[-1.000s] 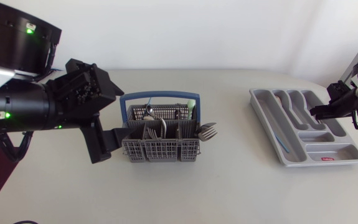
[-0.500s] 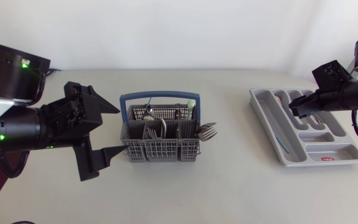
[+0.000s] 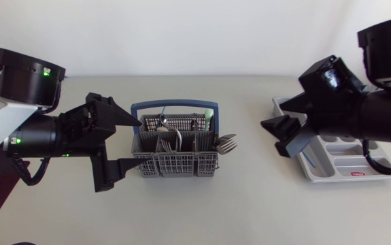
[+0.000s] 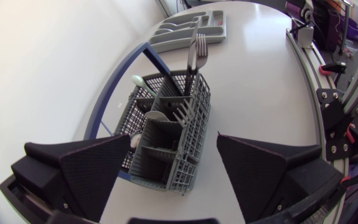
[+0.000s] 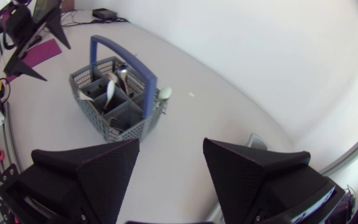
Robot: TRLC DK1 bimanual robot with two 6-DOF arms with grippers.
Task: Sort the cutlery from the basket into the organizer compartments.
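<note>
A grey mesh cutlery basket [image 3: 175, 156] with a blue handle stands left of centre and holds spoons [image 3: 164, 123] and forks [image 3: 226, 143]. My left gripper [image 3: 127, 143] is open right beside the basket's left end, one finger on either side of that end. In the left wrist view the basket [image 4: 166, 149] sits between and ahead of the open fingers [image 4: 85, 171]. The grey organizer [image 3: 348, 163] lies at the right, partly hidden by my right arm. My right gripper [image 3: 285, 135] is open and empty over the organizer's left edge. The right wrist view faces the basket [image 5: 113, 102] across bare table.
A pale green-tipped utensil [image 3: 211, 113] stands at the basket's back right corner. Bare tabletop [image 3: 249, 190] lies between basket and organizer. In the left wrist view the organizer [image 4: 191, 28] is far beyond the basket, and the table edge runs close beside the gripper.
My right arm has swung left from above the organizer to its left edge, its fingers spreading wider. The left gripper has shifted a little closer to the basket's end.
</note>
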